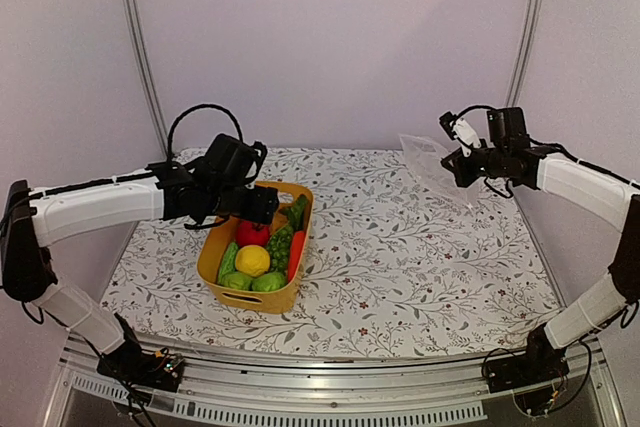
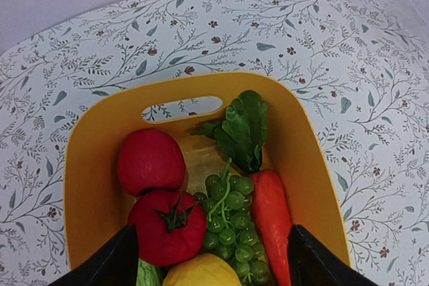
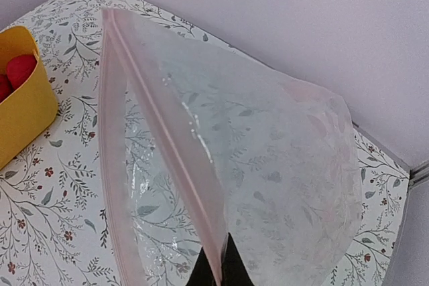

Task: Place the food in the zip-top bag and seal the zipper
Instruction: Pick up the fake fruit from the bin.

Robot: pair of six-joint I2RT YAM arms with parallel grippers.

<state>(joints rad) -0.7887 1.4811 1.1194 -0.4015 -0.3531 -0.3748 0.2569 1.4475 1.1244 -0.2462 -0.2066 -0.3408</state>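
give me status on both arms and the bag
Left end effector open, over yellow basket. Right end effector shut on zip-top bag at its zipper. Food in basket, none bagged.

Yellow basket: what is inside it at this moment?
The basket holds a red apple, tomato, green grapes, carrot, lemon, limes and a cucumber. Whatever lies beneath this pile is covered.

The right gripper [image 3: 216, 269] pinches the pink zipper strip [image 3: 161, 132] of the clear bag [image 3: 281, 165], which fans out over the flowered table [image 3: 47, 232]. Its mouth looks parted, though the see-through plastic makes that hard to judge. At the left edge sits a yellow basket [image 3: 23, 108] holding red toy fruit [image 3: 20, 70].
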